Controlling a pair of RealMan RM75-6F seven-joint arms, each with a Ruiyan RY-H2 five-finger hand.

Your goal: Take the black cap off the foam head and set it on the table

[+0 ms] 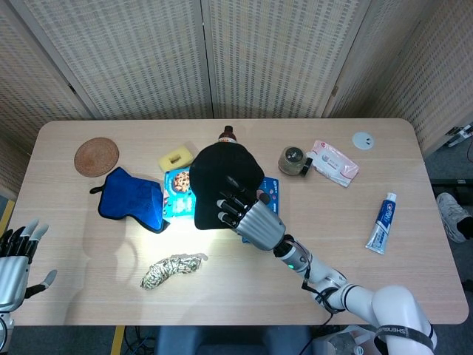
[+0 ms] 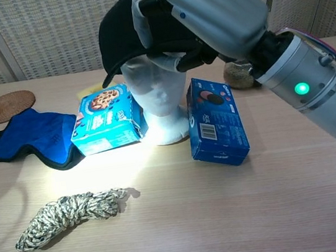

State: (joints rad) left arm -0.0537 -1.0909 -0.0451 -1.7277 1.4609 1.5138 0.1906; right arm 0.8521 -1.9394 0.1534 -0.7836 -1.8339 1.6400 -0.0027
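The black cap (image 1: 218, 177) (image 2: 119, 37) is lifted off the white foam head (image 2: 162, 105), whose face shows bare below it in the chest view. My right hand (image 1: 245, 214) (image 2: 202, 11) grips the cap at its near right side. The foam head stands on the table between two blue boxes; the cap hides it in the head view. My left hand (image 1: 15, 255) hangs at the table's near left corner with fingers spread and nothing in it.
Blue cookie boxes (image 2: 106, 121) (image 2: 216, 122) flank the foam head. A blue mitt (image 1: 133, 198), a round woven coaster (image 1: 96, 156) and a rope bundle (image 1: 170, 269) lie to the left. A bottle (image 1: 225, 137), a jar (image 1: 293, 160), a pink packet (image 1: 334, 162) and a toothpaste tube (image 1: 382, 222) lie behind and right.
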